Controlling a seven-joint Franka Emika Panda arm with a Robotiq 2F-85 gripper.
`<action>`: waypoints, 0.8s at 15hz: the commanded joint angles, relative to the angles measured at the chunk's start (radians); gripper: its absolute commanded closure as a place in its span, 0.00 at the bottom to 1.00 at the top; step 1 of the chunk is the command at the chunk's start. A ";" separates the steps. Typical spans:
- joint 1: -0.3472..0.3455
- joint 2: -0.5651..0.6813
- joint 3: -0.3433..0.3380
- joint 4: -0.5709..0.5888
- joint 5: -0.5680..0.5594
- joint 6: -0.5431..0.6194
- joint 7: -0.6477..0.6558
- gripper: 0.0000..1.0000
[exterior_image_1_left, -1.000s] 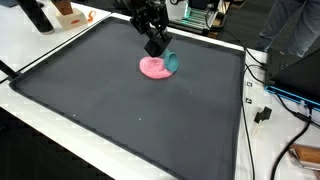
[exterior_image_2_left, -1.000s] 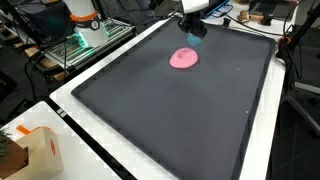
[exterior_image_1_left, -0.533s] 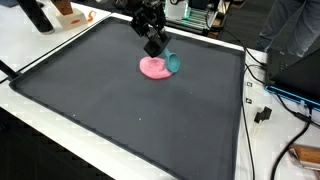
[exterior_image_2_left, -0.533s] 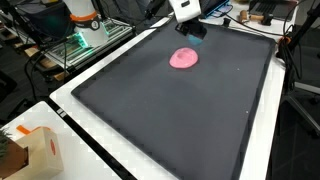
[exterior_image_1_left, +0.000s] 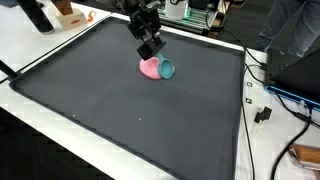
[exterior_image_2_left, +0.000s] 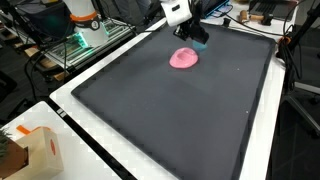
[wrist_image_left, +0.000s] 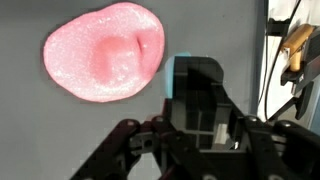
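From where I stand the black mat (exterior_image_1_left: 100, 110) stretches wide to the left and towards its near edge. The pink lump (exterior_image_1_left: 150, 68) sits close to the far rim, with a small teal thing held in the air near it, its inside too small to make out. The gripper (exterior_image_1_left: 152, 50) hangs above the mat; I cannot tell how far it is parted, but it has hold of the teal thing.

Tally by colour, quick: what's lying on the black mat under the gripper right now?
Pink item: 1
Teal item: 0
Total: 1
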 joint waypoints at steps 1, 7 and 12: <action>0.011 -0.048 0.004 -0.071 0.129 0.081 -0.063 0.74; 0.042 -0.063 0.005 -0.123 0.225 0.198 -0.084 0.74; 0.055 -0.073 0.025 -0.147 0.279 0.286 -0.112 0.74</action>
